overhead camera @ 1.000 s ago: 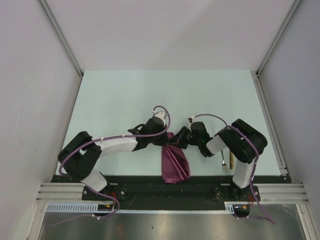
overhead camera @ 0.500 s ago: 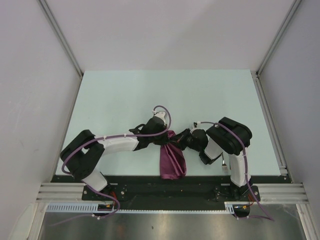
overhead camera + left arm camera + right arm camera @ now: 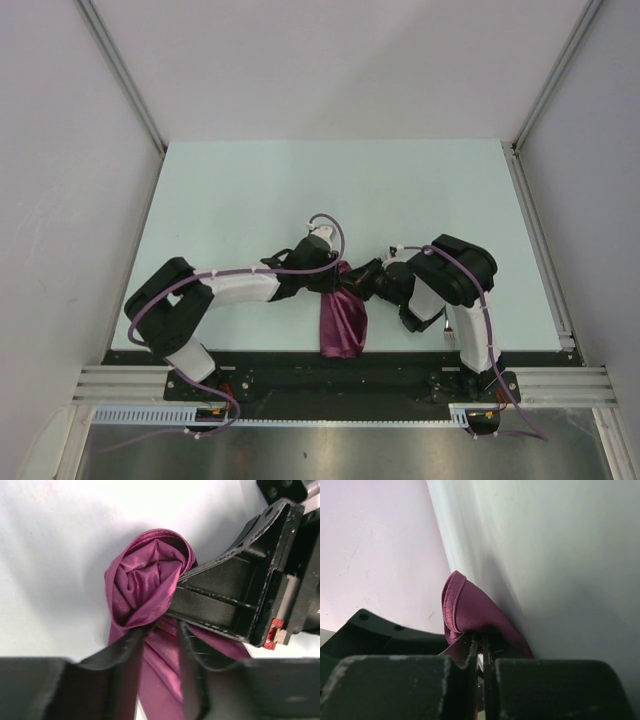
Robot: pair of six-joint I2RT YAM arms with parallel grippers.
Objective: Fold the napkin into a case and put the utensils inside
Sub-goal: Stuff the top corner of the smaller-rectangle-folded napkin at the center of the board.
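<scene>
The plum napkin (image 3: 343, 322) lies bunched in a long strip near the table's front edge, its far end curled into a loop (image 3: 145, 580). My left gripper (image 3: 161, 636) stands open astride the strip, the cloth running loose between its fingers (image 3: 125, 650). My right gripper (image 3: 481, 642) is shut on the napkin's (image 3: 470, 611) curled end, and its black body (image 3: 235, 595) lies right against the left fingers. In the top view the two grippers meet, left (image 3: 333, 284) and right (image 3: 362, 281). The utensils are mostly hidden under the right arm; only a pale sliver (image 3: 452, 338) shows.
Both arms are folded close together over the near middle of the pale green table (image 3: 330, 190). White walls with metal rails (image 3: 120, 75) enclose the table at the left, the right and the back. A black mounting bar (image 3: 330, 375) runs along the front edge.
My left gripper has opened and let go of the napkin. The right arm has drawn in toward the left, its elbow folding back, and the napkin shifted slightly left with it.
</scene>
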